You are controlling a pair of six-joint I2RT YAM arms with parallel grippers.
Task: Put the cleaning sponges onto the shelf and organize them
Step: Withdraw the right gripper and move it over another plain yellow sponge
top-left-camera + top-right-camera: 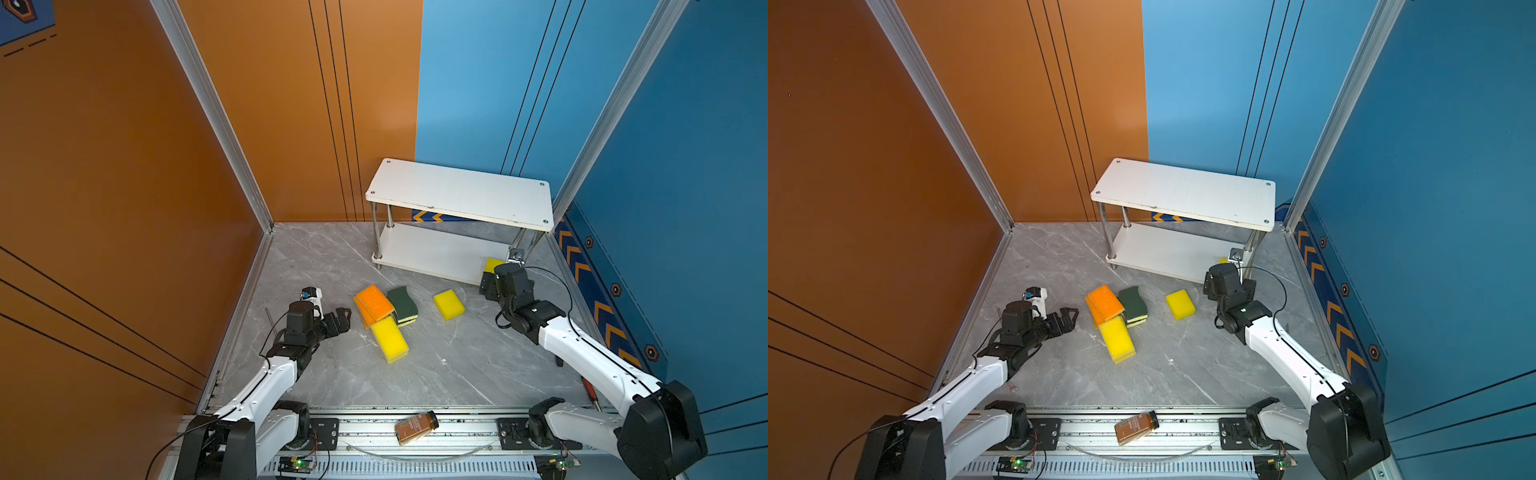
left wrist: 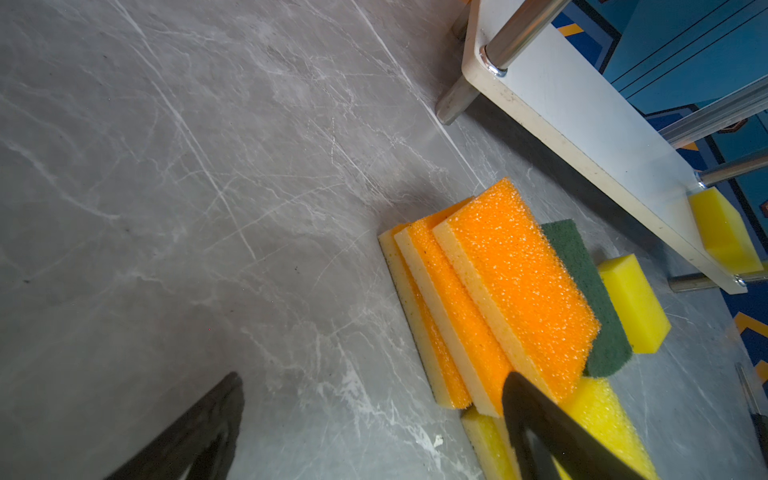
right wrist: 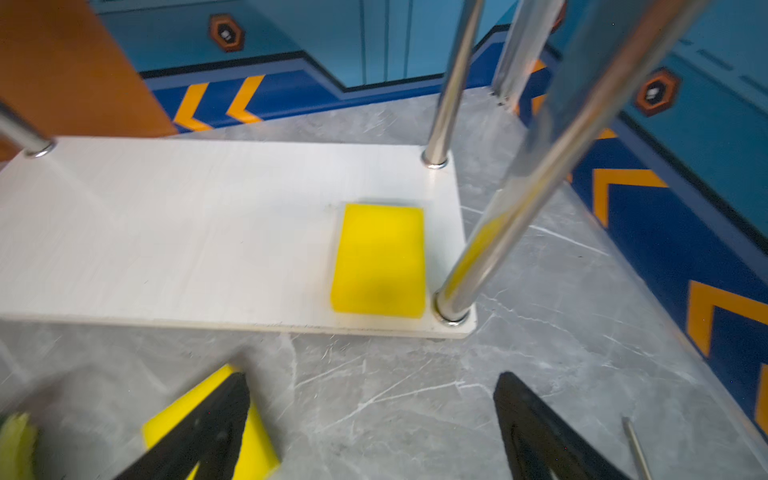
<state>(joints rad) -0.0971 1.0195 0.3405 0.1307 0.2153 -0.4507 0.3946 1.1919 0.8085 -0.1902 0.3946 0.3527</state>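
1. The left gripper (image 1: 346, 319) is spread wide with nothing between its fingers. It hangs over the grey table (image 1: 436, 374), just left of the sponge pile. In the left wrist view one finger (image 2: 540, 415) crosses in front of the orange-topped sponges (image 2: 511, 291); whether it touches them cannot be told.
2. The right gripper (image 3: 374, 382) is also wide open and holds nothing. It sits just in front of the right near corner of the shelf (image 1: 457, 193).
3. One yellow sponge (image 3: 380, 259) lies flat on the shelf's lower board, at the right near corner beside a metal post (image 3: 478, 249).
4. A loose yellow sponge (image 1: 449, 304) lies on the table, left of the right gripper.
5. Further left, three orange-topped sponges overlap, leaning on the green-topped sponges (image 1: 402, 303). Stacked yellow sponges (image 1: 390, 338) lie at the near end of that pile.
6. A brown bottle (image 1: 415, 428) lies on its side on the near rail.
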